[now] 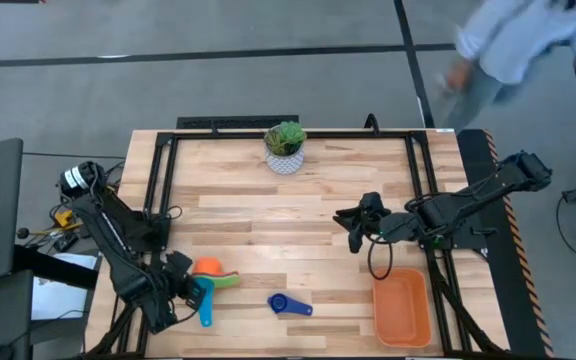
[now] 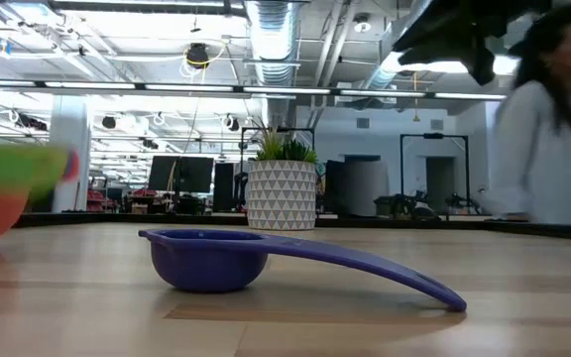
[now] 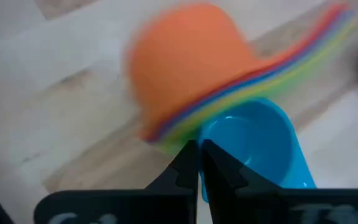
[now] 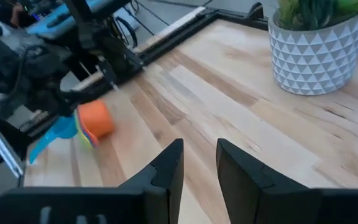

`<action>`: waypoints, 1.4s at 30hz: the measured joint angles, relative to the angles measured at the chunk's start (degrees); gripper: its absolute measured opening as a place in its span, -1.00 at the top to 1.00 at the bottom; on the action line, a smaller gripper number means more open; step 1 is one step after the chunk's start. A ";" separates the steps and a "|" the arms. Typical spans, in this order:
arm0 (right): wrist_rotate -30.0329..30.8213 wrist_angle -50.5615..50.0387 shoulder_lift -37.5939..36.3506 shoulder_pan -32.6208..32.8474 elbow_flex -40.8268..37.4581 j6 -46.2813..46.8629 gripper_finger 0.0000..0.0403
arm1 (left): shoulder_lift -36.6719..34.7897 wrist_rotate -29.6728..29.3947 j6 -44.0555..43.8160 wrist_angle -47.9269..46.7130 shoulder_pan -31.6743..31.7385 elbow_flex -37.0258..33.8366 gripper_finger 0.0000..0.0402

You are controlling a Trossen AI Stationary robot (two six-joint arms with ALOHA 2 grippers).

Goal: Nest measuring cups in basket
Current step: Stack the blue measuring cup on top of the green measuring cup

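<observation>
- Left gripper (image 3: 199, 163) is held up over the worktop (image 1: 298, 220), fingers closed, tips at the rim of the light blue cup (image 3: 263, 146).
- Just beyond those fingers, the nested stack (image 3: 191, 68) hangs tilted, orange cup outermost.
- Right gripper (image 4: 199, 163) hovers, fingers slightly parted, nothing between them.
- Dark blue cup (image 1: 288, 304) lies apart; basket (image 1: 402, 307) waits beside the right arm.

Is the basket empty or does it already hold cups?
Empty. In the high view the basket shows only bare orange floor; the nested stack is held up by the left gripper and the dark blue cup lies on the table.
</observation>
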 joint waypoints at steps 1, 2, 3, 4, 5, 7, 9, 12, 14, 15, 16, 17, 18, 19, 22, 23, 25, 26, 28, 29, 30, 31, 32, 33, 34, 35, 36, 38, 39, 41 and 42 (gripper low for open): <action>0.00 1.09 0.72 -0.22 0.02 0.00 0.41 | -0.10 0.02 0.01 -0.04 -0.04 0.02 1.00; -0.02 1.25 1.16 -0.31 0.04 0.00 0.41 | -0.13 -0.10 0.02 -0.12 -0.10 0.02 1.00; -0.07 1.16 1.51 -0.55 0.02 0.00 0.41 | -0.13 -0.25 -0.02 -0.23 -0.17 0.02 1.00; -0.14 1.86 1.95 -0.58 0.02 0.03 0.41 | -0.16 -0.27 -0.02 -0.30 -0.17 0.02 1.00; -0.23 2.32 2.21 -0.65 0.04 0.03 0.41 | -0.17 -0.21 0.01 -0.38 -0.23 0.02 1.00; -0.22 2.10 2.23 -0.90 0.02 0.02 0.41 | -0.17 -0.03 0.02 -0.35 -0.26 0.03 1.00; -0.21 2.37 2.17 -1.06 0.02 0.01 0.41 | -0.26 -0.11 0.02 -0.43 -0.24 0.04 1.00; -0.18 2.40 1.63 -1.35 0.02 0.00 0.41 | -0.61 -0.47 0.12 -0.85 -0.24 0.06 1.00; -0.13 2.56 1.53 -1.63 0.02 0.00 0.41 | -0.68 -1.05 0.69 -1.28 -0.22 0.06 1.00; -0.13 2.56 1.55 -1.72 0.02 -0.02 0.41 | -0.79 -1.43 0.79 -1.46 -0.14 0.07 1.00; -0.13 2.65 1.55 -1.71 0.02 -0.01 0.41 | -0.90 -1.70 0.92 -1.72 -0.12 0.09 1.00; -0.13 2.85 1.55 -1.70 0.02 0.00 0.41 | -0.93 -2.00 0.96 -2.35 -0.06 0.27 1.00; -0.13 2.93 1.55 -1.70 0.02 0.00 0.41 | -0.93 -2.30 0.94 -3.42 -0.08 0.55 1.00; -0.13 2.87 1.55 -1.70 0.02 0.00 0.41 | -0.96 -2.48 0.98 -4.77 -0.07 1.03 1.00; -0.13 3.22 1.55 -1.68 0.02 0.00 0.41 | -0.96 -2.90 1.22 -8.73 -0.08 2.70 1.00; -0.13 3.28 1.55 -1.68 0.02 0.00 0.41 | -0.96 -3.04 1.53 -9.89 -0.08 3.25 1.00; -0.13 3.41 1.55 -1.68 0.02 -0.02 0.41 | -0.96 -3.80 2.65 -11.70 -0.08 4.44 1.00; -0.13 3.57 1.60 -1.68 0.02 -0.02 0.41 | -0.96 -4.25 3.23 -12.38 -0.08 5.06 1.00; -0.16 5.13 2.81 -1.68 0.04 -0.03 0.41 | -0.96 -5.42 4.74 -14.03 -0.08 6.49 1.00; -0.21 6.56 4.25 -1.74 0.06 -0.50 0.41 | -0.96 -6.15 5.65 -14.97 -0.08 7.24 1.00; -0.77 8.66 6.19 -1.89 0.07 -1.67 0.41 | -0.96 -7.04 6.49 -15.90 -0.08 7.89 1.00; -2.30 11.18 8.44 -2.07 0.07 -3.39 0.41 | -0.96 -7.89 7.53 -16.82 -0.08 8.54 1.00; -4.23 14.25 10.75 -2.19 0.07 -5.24 0.41 | -0.96 -8.77 8.54 -17.61 -0.08 9.12 1.00; -6.66 17.72 12.92 -2.49 0.07 -7.02 0.41 | -1.00 -9.51 9.58 -18.13 -0.08 9.47 1.00; -8.79 21.29 14.92 -2.67 0.07 -8.71 0.41 | -1.00 -9.99 10.49 -18.48 -0.08 9.67 1.00; -10.94 24.79 16.92 -2.93 0.07 -10.32 0.41 | -1.00 -10.43 11.24 -18.81 -0.08 9.78 1.00; -12.89 27.99 18.68 -3.16 0.07 -11.75 0.40 | -1.00 -10.77 12.15 -18.88 -0.08 9.80 1.00; -16.02 33.34 21.71 -3.66 0.07 -14.33 0.37 | -1.00 -10.88 13.34 -18.87 -0.08 9.75 1.00; -17.10 35.85 22.96 -3.96 0.07 -15.34 0.36 | -1.00 -10.89 13.79 -18.96 -0.08 9.70 1.00; -19.01 38.78 25.16 -4.50 0.77 -17.19 0.31 | -1.00 -10.89 14.32 -19.35 -0.08 9.70 1.00; -20.02 39.35 26.35 -4.77 1.50 -17.95 0.28 | -1.00 -10.91 14.32 -19.72 -0.08 9.70 1.00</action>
